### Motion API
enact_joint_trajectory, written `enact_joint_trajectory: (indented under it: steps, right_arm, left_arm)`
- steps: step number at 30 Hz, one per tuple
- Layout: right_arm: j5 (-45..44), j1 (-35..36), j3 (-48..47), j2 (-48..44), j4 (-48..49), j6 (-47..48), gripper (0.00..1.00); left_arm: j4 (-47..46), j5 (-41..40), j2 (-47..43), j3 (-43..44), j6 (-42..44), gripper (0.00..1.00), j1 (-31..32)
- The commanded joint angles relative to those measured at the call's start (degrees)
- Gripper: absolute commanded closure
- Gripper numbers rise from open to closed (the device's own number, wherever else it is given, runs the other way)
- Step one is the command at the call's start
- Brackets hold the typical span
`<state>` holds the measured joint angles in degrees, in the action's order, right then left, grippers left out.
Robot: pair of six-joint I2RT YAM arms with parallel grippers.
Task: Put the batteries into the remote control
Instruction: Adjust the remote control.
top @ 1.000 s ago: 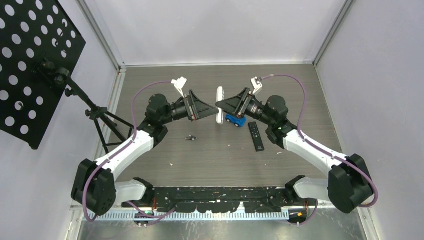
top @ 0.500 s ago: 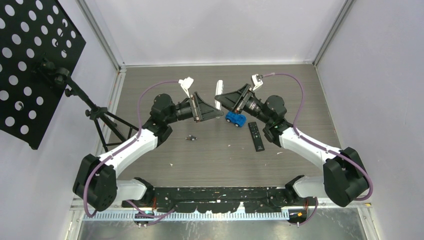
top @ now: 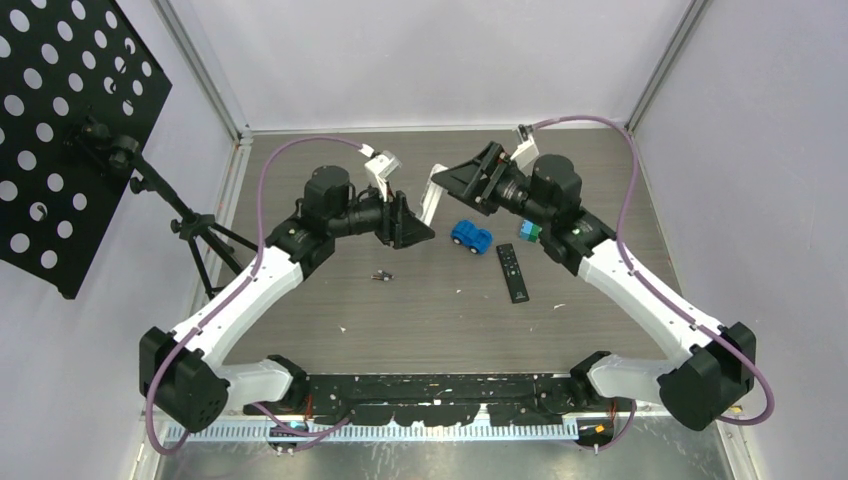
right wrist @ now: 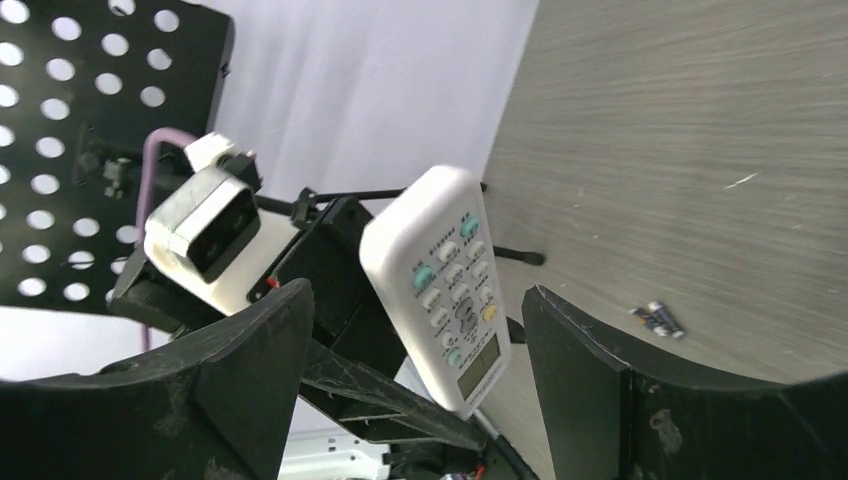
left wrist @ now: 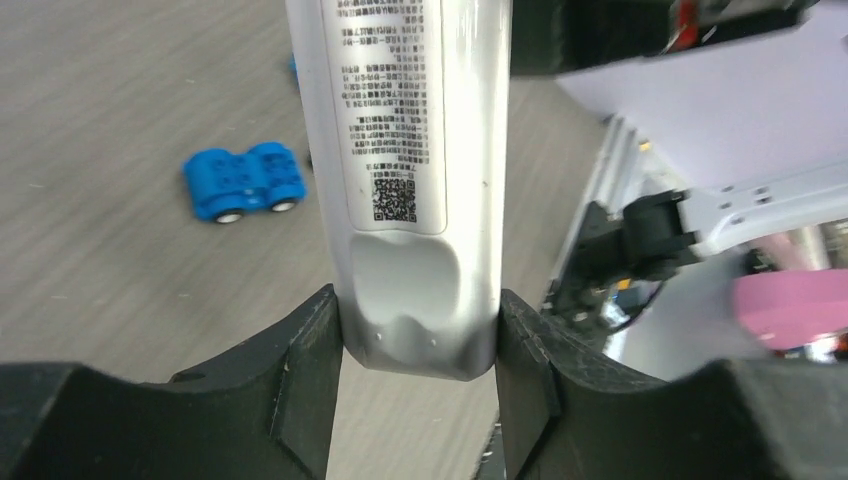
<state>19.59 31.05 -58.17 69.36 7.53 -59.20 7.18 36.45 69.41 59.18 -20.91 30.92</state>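
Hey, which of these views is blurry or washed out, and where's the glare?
Left wrist view: glare washes out the right side of the white remote, though its printed label shows clearly; the blue toy car behind looks soft. Right wrist view: the remote's buttons are crisp, the wall behind is bright. Top view: evenly lit and sharp.

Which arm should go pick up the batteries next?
Right. The right gripper is open and empty; the left gripper is clamped on the white remote, though the batteries lie on its side.

White arms (top: pixel 250 298), black joints, purple cables (top: pixel 262 190)
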Motion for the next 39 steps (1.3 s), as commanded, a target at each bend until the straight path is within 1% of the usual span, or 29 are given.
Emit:
enact_joint_trajectory:
  steps: [1,3,6,10,14,17,19,20,21,22,25,26,27,28,29,30,31,32,33,34,35,37,39]
  right_arm:
    - [-5.77,0.20,-7.57,0.73,-20.91,7.90,0.19]
    - [-5.80,0.16,-8.26,1.89,-21.20,7.22,0.21]
    - [-4.87,0.39,-9.34,4.63,-20.15,5.71,0.23]
    - [-5.50,1.55,-12.11,8.11,-21.04,5.60,0.23]
    - [-5.70,2.51,-13.15,9.99,-21.50,5.86,0.23]
    - [-4.80,2.61,-12.08,10.95,-20.65,4.59,0.27]
    - [-4.26,2.61,-10.11,10.43,-17.86,2.02,0.38]
    - [-3.36,2.61,-8.41,9.91,-14.73,0.20,0.45]
    - [-2.22,2.55,-7.05,9.51,-11.75,-1.75,0.55]
    - [-1.81,2.57,-5.96,9.07,-9.88,-3.37,0.61]
    - [-2.24,2.53,-1.73,6.77,-1.68,-7.48,0.77]
    - [-2.74,2.53,-0.29,5.82,0.91,-8.23,0.81]
    - [-3.25,2.57,1.20,4.68,3.98,-9.32,0.83]
    - [-4.04,2.53,2.42,3.57,6.08,-9.87,0.84]
    - [-4.73,2.55,3.73,2.23,8.26,-9.96,0.84]
    - [-5.45,2.53,5.02,0.82,10.06,-10.01,0.84]
    - [-6.46,2.53,6.06,-0.46,11.69,-10.13,0.84]
    - [-7.10,2.53,7.20,-2.30,13.53,-10.12,0.84]
    - [-7.61,2.53,8.69,-3.68,15.64,-10.19,0.84]
    - [-8.72,2.53,9.82,-4.96,17.46,-10.47,0.84]
    - [-9.08,2.53,10.95,-6.16,19.39,-10.83,0.84]
    - [-10.24,2.53,12.67,-8.25,22.53,-11.92,0.84]
    - [-10.52,2.53,13.96,-9.67,25.07,-12.80,0.84]
  left_arm:
    - [9.14,-5.35,-0.68,5.31,16.69,1.00,0.35]
    - [10.27,-7.93,0.34,6.98,19.05,1.00,0.61]
    - [12.76,-11.14,1.80,8.56,25.25,1.00,1.37]
    - [15.88,-17.72,3.36,10.10,31.79,1.00,2.94]
    - [17.36,-20.84,4.50,10.40,34.60,1.00,3.83]
    - [15.92,-21.18,4.00,9.02,35.41,1.00,4.38]
    - [15.03,-21.32,3.48,7.94,35.66,1.00,4.58]
    - [14.88,-21.33,3.27,7.75,35.67,1.00,4.67]
    - [15.02,-21.19,3.01,7.59,35.67,1.00,4.66]
    - [15.05,-20.88,2.62,7.43,35.61,1.00,4.64]
    - [14.40,-20.22,1.05,6.55,34.44,1.00,4.75]
    - [13.67,-20.45,0.23,6.16,33.56,1.00,4.70]
    - [12.82,-20.80,-0.92,5.79,31.99,0.87,4.64]
    - [11.33,-21.76,-1.84,5.34,29.24,0.68,4.63]
    - [9.56,-22.79,-2.83,4.87,25.74,0.42,4.62]
    - [7.74,-23.51,-3.82,4.55,21.18,0.24,4.63]
    - [6.80,-24.12,-4.60,4.62,17.12,0.13,4.65]
    - [6.63,-24.59,-5.25,5.01,12.54,0.06,4.65]
    - [6.24,-25.18,-5.80,5.45,7.57,0.03,4.68]
    - [5.64,-25.40,-6.19,5.81,-0.05,0.01,4.61]
    - [4.56,-24.80,-6.30,5.81,-5.52,0.01,4.63]
    - [0.75,-20.34,-6.25,5.04,-15.68,0.01,4.64]
    - [-7.13,-14.85,-5.69,2.95,-24.22,0.03,4.61]
